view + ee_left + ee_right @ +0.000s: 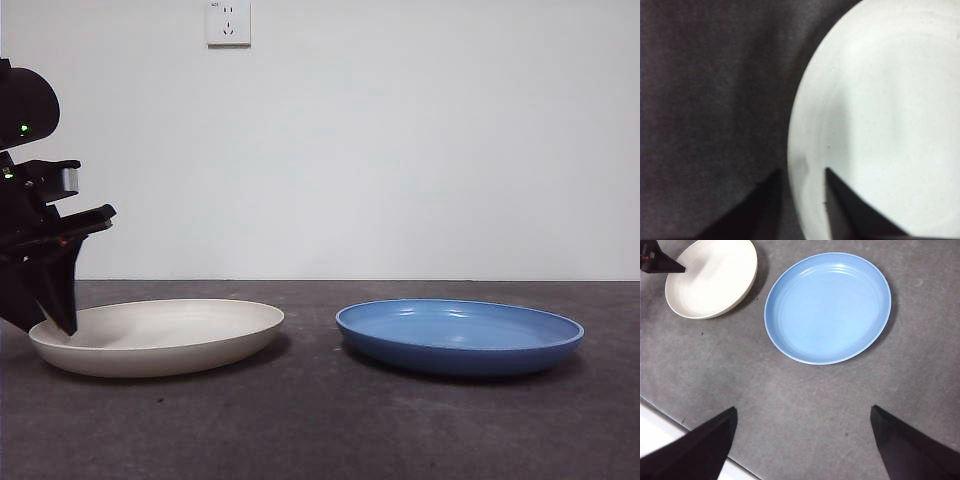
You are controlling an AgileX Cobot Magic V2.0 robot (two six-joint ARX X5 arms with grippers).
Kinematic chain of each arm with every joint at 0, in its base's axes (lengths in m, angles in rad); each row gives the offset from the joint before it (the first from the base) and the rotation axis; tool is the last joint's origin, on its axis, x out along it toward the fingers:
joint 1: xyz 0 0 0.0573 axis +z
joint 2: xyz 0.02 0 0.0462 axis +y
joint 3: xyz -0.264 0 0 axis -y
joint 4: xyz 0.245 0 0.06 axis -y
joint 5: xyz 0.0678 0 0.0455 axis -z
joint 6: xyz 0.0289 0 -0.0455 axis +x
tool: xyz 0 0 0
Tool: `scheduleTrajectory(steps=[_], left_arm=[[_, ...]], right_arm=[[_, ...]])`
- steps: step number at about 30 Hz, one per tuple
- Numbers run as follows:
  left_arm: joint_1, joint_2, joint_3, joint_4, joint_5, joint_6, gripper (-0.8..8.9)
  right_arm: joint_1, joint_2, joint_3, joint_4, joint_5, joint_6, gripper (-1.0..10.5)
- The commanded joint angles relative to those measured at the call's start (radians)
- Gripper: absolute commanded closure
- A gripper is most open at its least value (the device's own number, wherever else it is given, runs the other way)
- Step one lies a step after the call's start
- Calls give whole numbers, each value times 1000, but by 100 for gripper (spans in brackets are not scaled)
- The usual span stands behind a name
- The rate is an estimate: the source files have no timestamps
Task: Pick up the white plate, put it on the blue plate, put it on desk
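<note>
1. The left pincer [801,175] is narrowly parted, its jaws straddling the white plate's [160,335] outer rim, one inside and one outside.
2. The right pincer [802,415] hangs spread wide above bare table [805,405], holding nothing.
3. The blue plate [460,335] lies flat beside the white plate, a clear strip of table between their rims.

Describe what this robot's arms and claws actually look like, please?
The left gripper is matte black, ending in flat, wedge-shaped jaws that taper to points. Above it sits a rounded black housing with small green indicator lights and a short silver-grey cylinder. The right gripper shows only two broad black triangular jaws. No markings can be made out.
</note>
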Motion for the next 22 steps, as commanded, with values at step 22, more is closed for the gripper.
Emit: scheduleTrajectory(steps=[22], left_arm=[[-8,-138,101,-35,34,-140,797]], right_arm=[[3,6,18,10,-3,3,521]])
